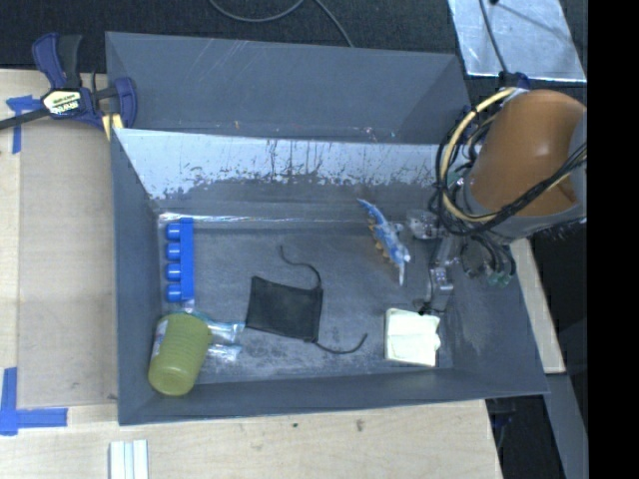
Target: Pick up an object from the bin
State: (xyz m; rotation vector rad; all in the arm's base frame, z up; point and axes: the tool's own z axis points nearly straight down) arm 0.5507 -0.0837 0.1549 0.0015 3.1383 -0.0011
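Orange-capped arm (524, 153) from right; claw (436, 305) at pale block (411, 339)'s corner

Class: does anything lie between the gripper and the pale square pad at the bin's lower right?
Nothing visible does. The gripper is right by the upper right corner of the pale square pad; the thin blue thing lies aside, up and left.

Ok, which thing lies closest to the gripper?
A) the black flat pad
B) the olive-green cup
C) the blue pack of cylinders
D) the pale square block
D: the gripper hangs right at the upper edge of the pale square block, while the other three lie well to its left.
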